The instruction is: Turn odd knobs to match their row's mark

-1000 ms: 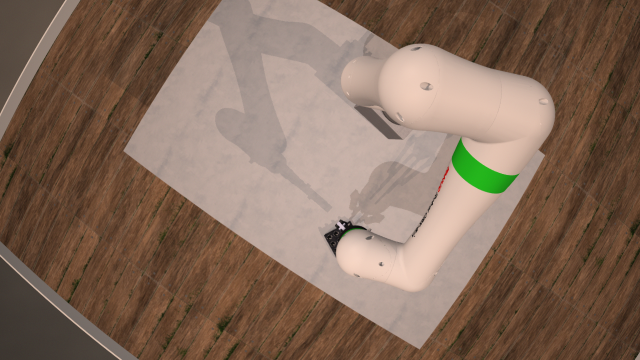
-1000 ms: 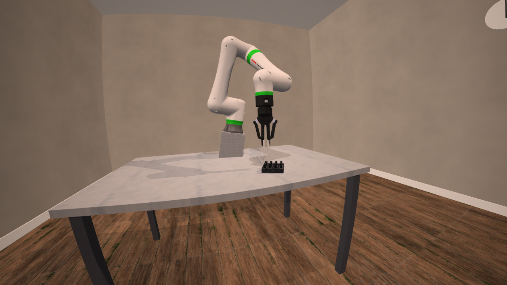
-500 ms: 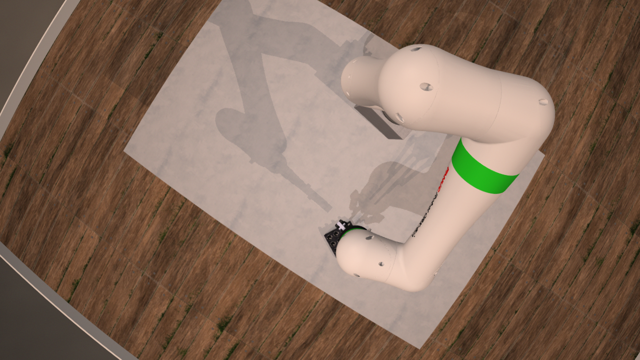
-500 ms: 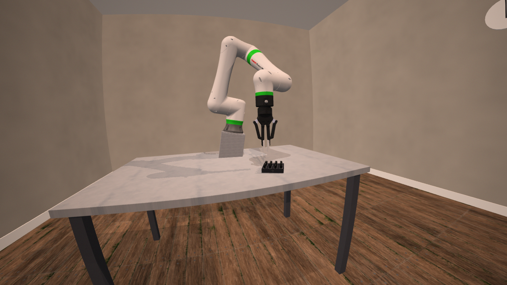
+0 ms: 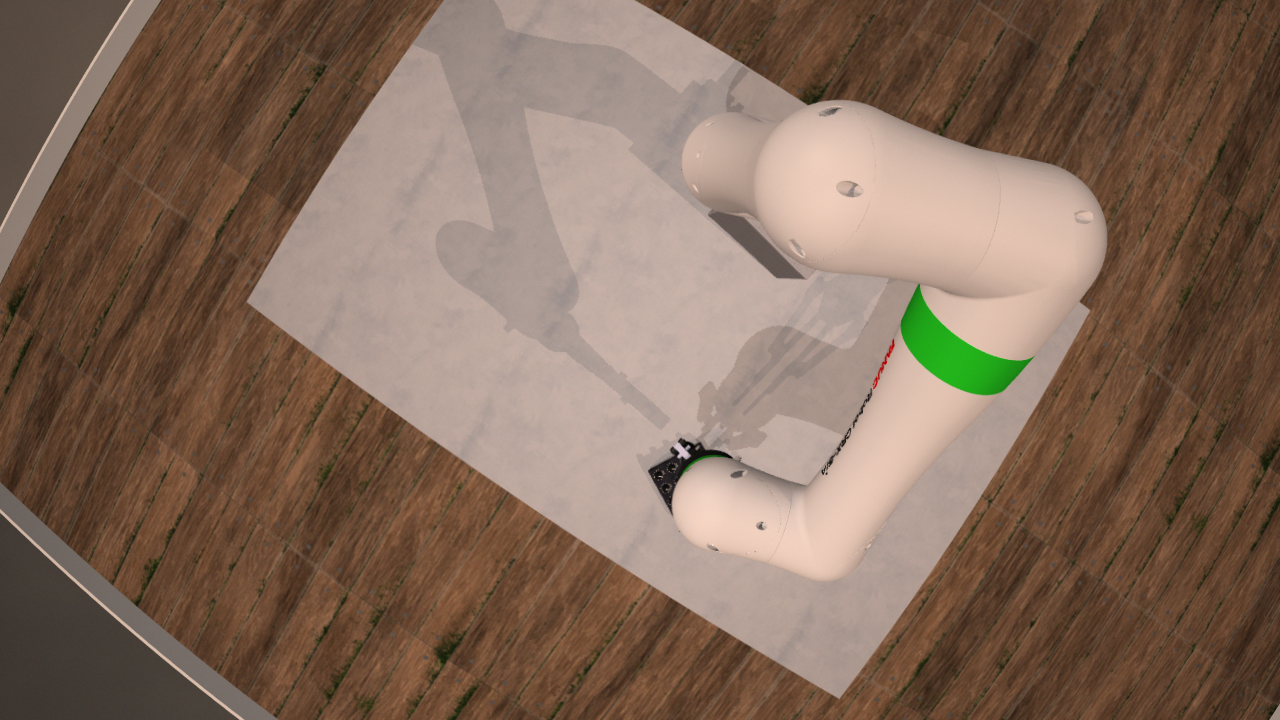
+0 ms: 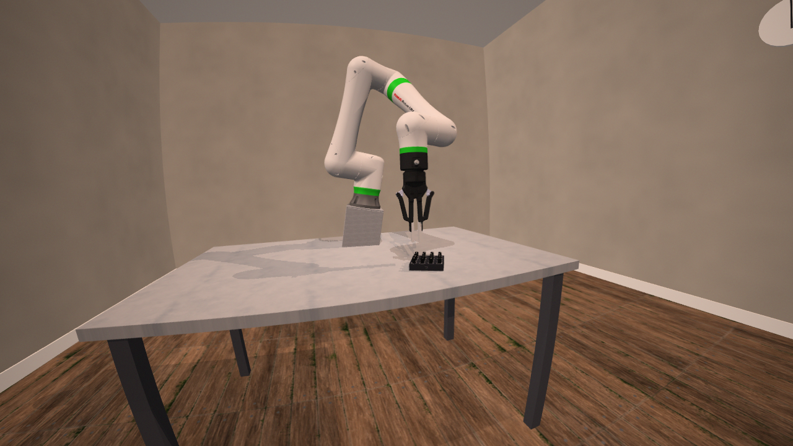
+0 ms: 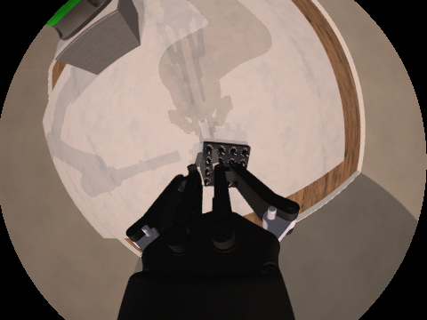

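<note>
The black knob box (image 5: 662,480) (image 6: 426,266) (image 7: 227,156) stands flat on the table, with rows of small black knobs on top. A small round detail, perhaps the socket, shows on its side facing the exterior camera. My gripper (image 6: 416,228) (image 7: 208,157) points down, with its fingertips clearly above the box and a narrow gap between them. It is open and empty. In the wrist view the fingers cover part of the box; in the top view the wrist hides much of it. The knobs' lines and printed names are too small to read.
The pale table (image 5: 402,268) (image 6: 249,302) (image 7: 289,111) carries the arm's grey base block (image 6: 363,226) (image 7: 104,42) behind the box. The box stands near the table edge that faces the exterior view. Shadows of the arm lie across the table.
</note>
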Available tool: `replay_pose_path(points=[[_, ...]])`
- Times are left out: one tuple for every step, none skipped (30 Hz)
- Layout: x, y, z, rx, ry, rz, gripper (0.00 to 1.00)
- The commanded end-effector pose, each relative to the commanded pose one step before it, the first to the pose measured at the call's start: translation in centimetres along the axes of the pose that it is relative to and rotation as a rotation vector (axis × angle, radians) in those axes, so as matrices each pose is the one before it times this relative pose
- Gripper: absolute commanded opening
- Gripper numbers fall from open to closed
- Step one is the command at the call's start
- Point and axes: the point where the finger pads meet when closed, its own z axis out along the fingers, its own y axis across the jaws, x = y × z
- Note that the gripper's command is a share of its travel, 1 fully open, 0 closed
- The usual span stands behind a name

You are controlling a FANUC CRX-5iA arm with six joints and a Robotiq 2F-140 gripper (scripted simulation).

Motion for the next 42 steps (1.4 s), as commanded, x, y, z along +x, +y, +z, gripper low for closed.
replay_pose_path(points=[[-0.023, 0.005, 0.143, -0.00003, -0.00042, 0.00001, 0.12], [0.001, 0.001, 0.127, 0.0, 0.0, 0.0, 0.12], [0.001, 0.002, 0.13, 0.0, 0.0, 0.0, 0.12], [0.001, 0.002, 0.132, 0.0, 0.0, 0.0, 0.12], [0.001, 0.001, 0.135, 0.0, 0.0, 0.0, 0.12], [0.001, 0.001, 0.136, 0.0, 0.0, 0.0, 0.12], [0.001, 0.002, 0.137, 0.0, 0.0, 0.0, 0.12], [0.001, 0.002, 0.137, 0.0, 0.0, 0.0, 0.12], [0.001, 0.001, 0.137, 0.0, 0.0, 0.0, 0.12], [0.001, 0.001, 0.136, 0.0, 0.0, 0.0, 0.12], [0.001, 0.002, 0.134, 0.0, 0.0, 0.0, 0.12], [0.001, 0.001, 0.132, 0.0, 0.0, 0.0, 0.12], [0.001, 0.001, 0.13, 0.0, 0.0, 0.0, 0.12], [0.001, 0.001, 0.126, 0.0, 0.0, 0.0, 0.12], [0.001, 0.001, 0.122, 0.0, 0.0, 0.0, 0.12], [0.001, 0.001, 0.118, 0.0, 0.0, 0.0, 0.12], [0.0, 0.0, 0.0, 0.0, 0.0, 0.0, 0.12], [0.0, 0.0, 0.0, 0.0, 0.0, 0.0, 0.12], [0.001, 0.001, 0.114, 0.0, 0.0, 0.0, 0.12], [0.001, 0.001, 0.108, 0.0, 0.0, 0.0, 0.12], [0.0, 0.001, 0.103, 0.0, 0.0, 0.0, 0.12], [0.001, 0.001, 0.097, 0.0, 0.0, 0.0, 0.12], [0.001, 0.001, 0.091, 0.0, 0.0, 0.0, 0.12], [0.001, 0.001, 0.085, 0.0, 0.0, 0.0, 0.12], [0.0, 0.001, 0.079, 0.0, 0.0, 0.0, 0.12], [0.0, 0.001, 0.072, 0.0, 0.0, 0.0, 0.12], [0.0, 0.001, 0.065, 0.0, 0.0, 0.0, 0.12], [0.0, 0.001, 0.058, 0.0, 0.0, 0.0, 0.12], [0.0, 0.001, 0.052, 0.0, 0.0, 0.0, 0.12], [0.0, 0.0, 0.045, 0.0, 0.0, 0.0, 0.12], [0.0, 0.0, 0.039, 0.0, 0.0, 0.0, 0.12], [0.0, 0.0, 0.032, 0.0, 0.0, 0.0, 0.12], [0.0, 0.0, 0.027, 0.0, 0.0, 0.0, 0.12], [0.0, 0.0, 0.0, 0.0, 0.0, 0.0, 0.12], [0.0, 0.0, 0.0, 0.0, 0.0, 0.0, 0.12], [0.0, 0.0, 0.021, 0.0, 0.0, 0.0, 0.12], [0.0, 0.0, 0.016, 0.0, 0.0, 0.0, 0.12], [0.0, 0.0, 0.011, 0.0, 0.0, 0.0, 0.12], [0.0, 0.0, 0.007, 0.0, 0.0, 0.0, 0.12], [0.0, 0.0, 0.004, 0.0, 0.0, 0.0, 0.12], [0.0, 0.0, 0.002, 0.0, 0.0, 0.0, 0.12], [0.0, 0.0, 0.0, 0.0, 0.0, 0.0, 0.12]])
